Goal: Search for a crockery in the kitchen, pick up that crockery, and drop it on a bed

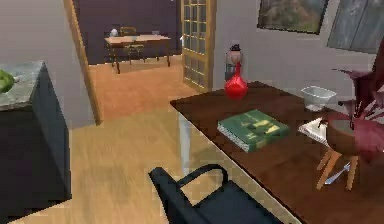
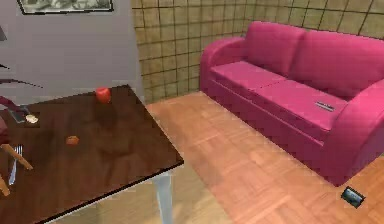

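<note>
I look at a big brown table (image 1: 280, 165). A red vase (image 1: 236, 85) stands on it, near the table's far end. A green book (image 1: 253, 129) lies flat in the middle of the table. Past the book, by the table's far corner, sits a pale bowl (image 1: 318, 95). It may be the crockery, but I am not sure. A black chair (image 1: 195, 195) stands at the table's near side. A pink sofa (image 2: 290, 85) is well apart from the table. I cannot tell what my hand is doing.
</note>
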